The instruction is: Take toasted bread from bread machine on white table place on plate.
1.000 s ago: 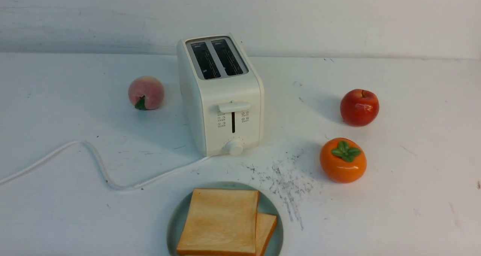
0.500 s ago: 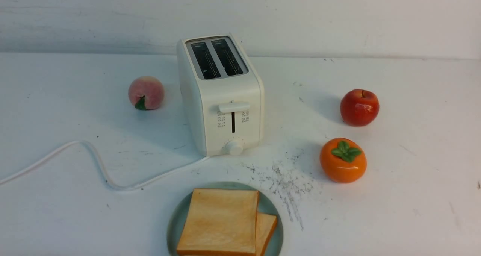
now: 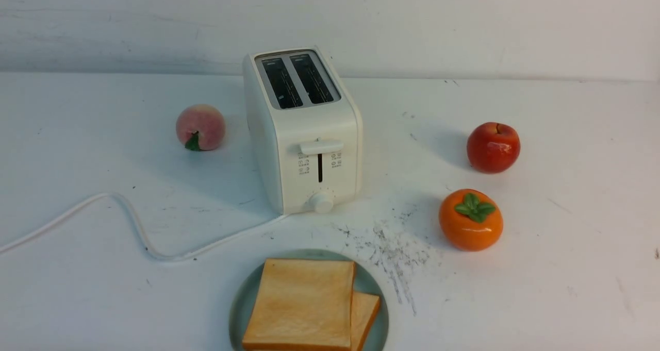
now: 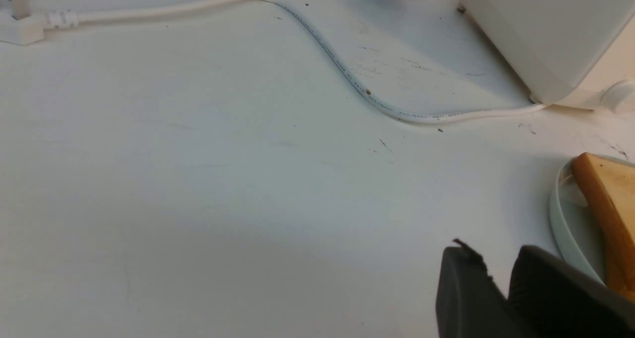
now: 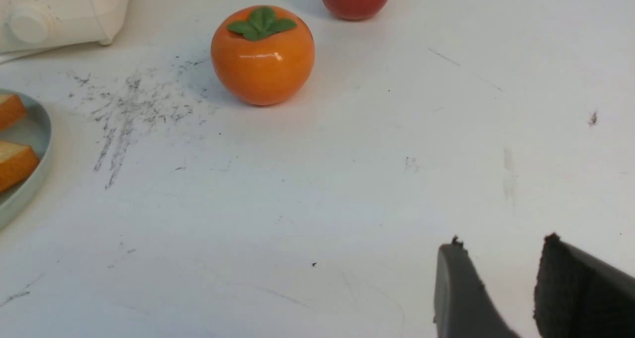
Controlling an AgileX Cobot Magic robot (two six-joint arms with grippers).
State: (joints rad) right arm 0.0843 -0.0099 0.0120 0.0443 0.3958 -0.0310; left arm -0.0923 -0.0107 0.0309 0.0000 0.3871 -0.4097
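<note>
While both toasted bread (image 3: 301,304) slices are lying on the plate (image 3: 242,299) at 6 o'clock of the emptied bread machine (image 3: 304,129) | left gripper (image 4: 501,273) narrowly parted, right gripper (image 5: 506,273) gapped wider, nothing being held | risk: plate being nudged by the left gripper beside it, upper slice being slid onto the desk (image 3: 541,289).

Matt white plastic bread machine (image 3: 304,134); glossy persimmon (image 3: 470,220); scuffed white table (image 3: 541,268).
</note>
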